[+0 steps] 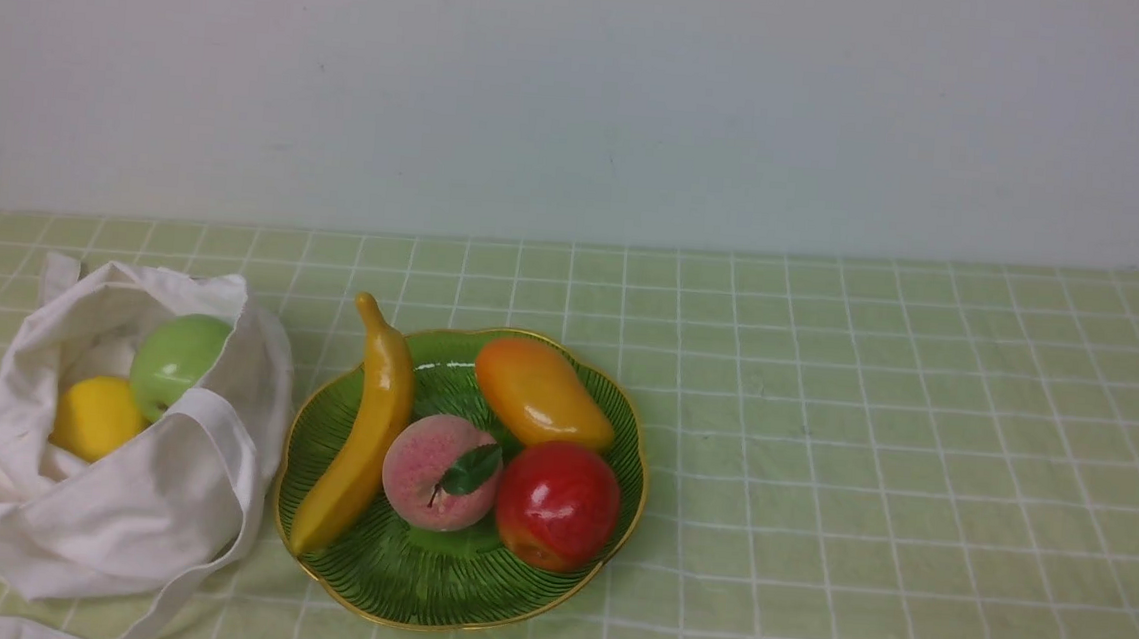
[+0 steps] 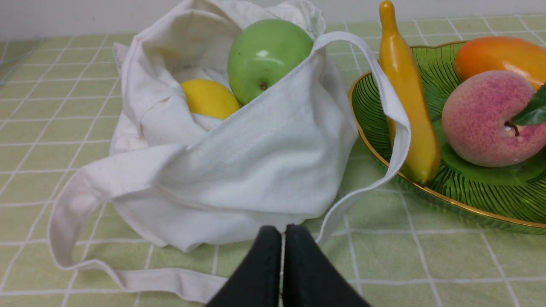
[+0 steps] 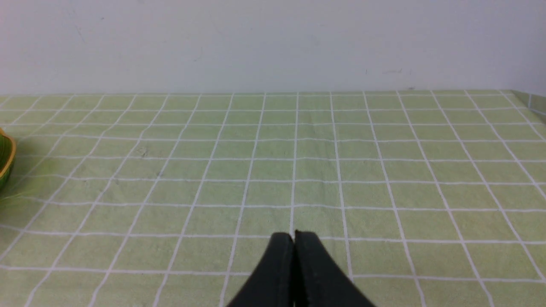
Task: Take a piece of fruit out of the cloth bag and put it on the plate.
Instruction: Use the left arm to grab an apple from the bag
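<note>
The green apple [image 1: 176, 360] [image 2: 268, 58] rests in the mouth of the white cloth bag [image 1: 131, 499] [image 2: 256, 170] at the table's left, beside a yellow lemon [image 1: 96, 416] [image 2: 210, 98]. Right of the bag stands the green plate [image 1: 431, 581] [image 2: 469, 192] with a gold rim. My left gripper [image 2: 282, 230] is shut and empty, short of the bag's near side, apart from the cloth. In its own wrist view my right gripper [image 3: 294, 236] is shut over bare tablecloth, holding nothing. Neither arm shows in the front view.
The plate holds a banana [image 1: 361, 440], a peach [image 1: 441, 472], a mango [image 1: 539, 392] and a red apple [image 1: 557, 504]. One bag strap [image 2: 394, 111] droops down the bag's right side, short of the plate; another loops on the cloth. A wall backs the checked tablecloth [image 1: 900, 463].
</note>
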`<state>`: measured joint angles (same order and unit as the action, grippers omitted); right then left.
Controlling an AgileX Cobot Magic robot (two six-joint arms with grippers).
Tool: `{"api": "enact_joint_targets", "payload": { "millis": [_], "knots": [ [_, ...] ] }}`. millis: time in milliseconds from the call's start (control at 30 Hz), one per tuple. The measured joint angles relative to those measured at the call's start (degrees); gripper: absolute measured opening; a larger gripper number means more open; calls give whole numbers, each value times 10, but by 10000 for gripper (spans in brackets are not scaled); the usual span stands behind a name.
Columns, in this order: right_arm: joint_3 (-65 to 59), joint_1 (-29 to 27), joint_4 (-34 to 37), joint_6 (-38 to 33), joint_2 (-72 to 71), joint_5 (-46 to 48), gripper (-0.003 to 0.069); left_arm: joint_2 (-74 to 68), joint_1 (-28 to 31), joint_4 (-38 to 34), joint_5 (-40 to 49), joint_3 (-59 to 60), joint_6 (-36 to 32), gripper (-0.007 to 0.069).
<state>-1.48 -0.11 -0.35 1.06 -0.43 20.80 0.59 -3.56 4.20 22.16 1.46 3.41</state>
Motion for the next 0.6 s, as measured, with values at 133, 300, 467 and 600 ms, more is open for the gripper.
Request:
{"api": "enact_joint_targets", "payload": {
  "millis": [133, 300, 467, 600],
  "knots": [
    [0, 0, 0, 0, 0, 0, -15, 0, 0, 0, 0, 0, 0, -8],
    [0, 0, 0, 0, 0, 0, -15, 0, 0, 0, 0, 0, 0, -8],
    [0, 0, 0, 0, 0, 0, -15, 0, 0, -87, 0, 0, 56, -8],
    [0, 0, 0, 0, 0, 0, -15, 0, 0, -294, 1, 0, 165, -8]
  ]
}}
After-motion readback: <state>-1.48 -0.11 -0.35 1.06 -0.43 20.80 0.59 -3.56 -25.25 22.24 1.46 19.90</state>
